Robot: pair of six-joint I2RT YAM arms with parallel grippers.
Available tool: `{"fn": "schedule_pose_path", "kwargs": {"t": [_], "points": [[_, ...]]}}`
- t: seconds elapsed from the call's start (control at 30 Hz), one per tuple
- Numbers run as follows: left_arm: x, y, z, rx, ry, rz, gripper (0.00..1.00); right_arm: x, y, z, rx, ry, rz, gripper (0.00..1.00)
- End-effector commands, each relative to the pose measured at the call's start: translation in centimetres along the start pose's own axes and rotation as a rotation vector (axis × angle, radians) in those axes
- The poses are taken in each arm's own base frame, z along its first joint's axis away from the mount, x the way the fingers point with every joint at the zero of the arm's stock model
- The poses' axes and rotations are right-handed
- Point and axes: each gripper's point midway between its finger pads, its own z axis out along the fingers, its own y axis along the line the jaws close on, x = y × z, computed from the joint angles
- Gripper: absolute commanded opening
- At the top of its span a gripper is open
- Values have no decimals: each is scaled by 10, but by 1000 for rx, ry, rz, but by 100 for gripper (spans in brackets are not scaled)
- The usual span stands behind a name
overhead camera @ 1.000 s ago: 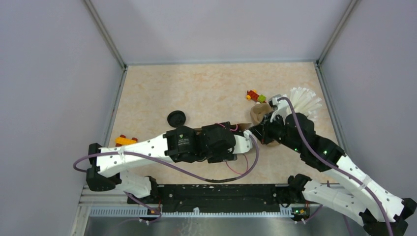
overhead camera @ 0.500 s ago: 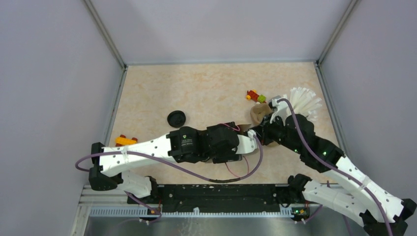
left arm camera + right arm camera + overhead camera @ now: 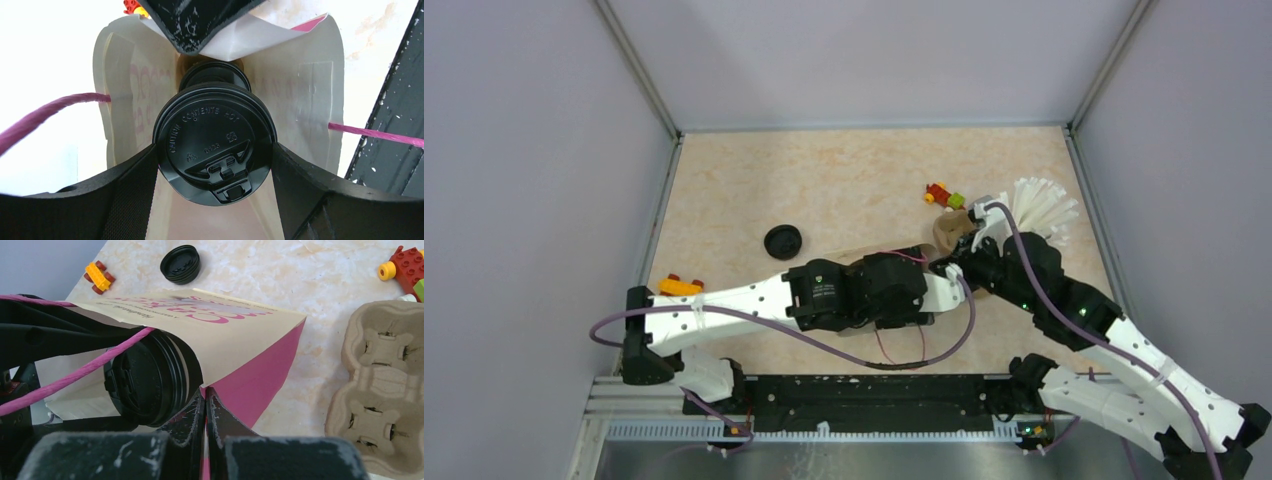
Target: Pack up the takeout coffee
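My left end effector (image 3: pixel 215 167) clasped the lidded black paper cup (image 3: pixel 212 131); my right end effector (image 3: pixel 205 407) pinched the pink-sided paper bag (image 3: pixel 200 330).

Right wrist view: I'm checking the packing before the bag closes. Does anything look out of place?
A loose black lid lies on the table beyond the paper bag, with no cup under it. The pulp carrier beside the bag stands empty.

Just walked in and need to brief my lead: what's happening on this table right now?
The left fingers grip a lidded black cup at the mouth of a paper bag standing upright. The right fingers pinch the bag's edge, holding it open. The pulp cup carrier sits beside it.
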Motion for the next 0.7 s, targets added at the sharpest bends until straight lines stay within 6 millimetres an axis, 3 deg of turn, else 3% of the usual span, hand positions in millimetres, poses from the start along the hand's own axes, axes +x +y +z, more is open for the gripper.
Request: {"fn": "schedule_pose_path", "kwargs": {"t": [0.0,0.4,0.67], "points": [[-23,5,10,-36,-77,12,57,0,6,1,-30,0,-19,0],[-42,9,22,-66,-125,39,57,4,7,4,-42,21,-29,0],[-41,6,25,-57,-124,28,57,1,7,6,-31,26,-32,0]]}}
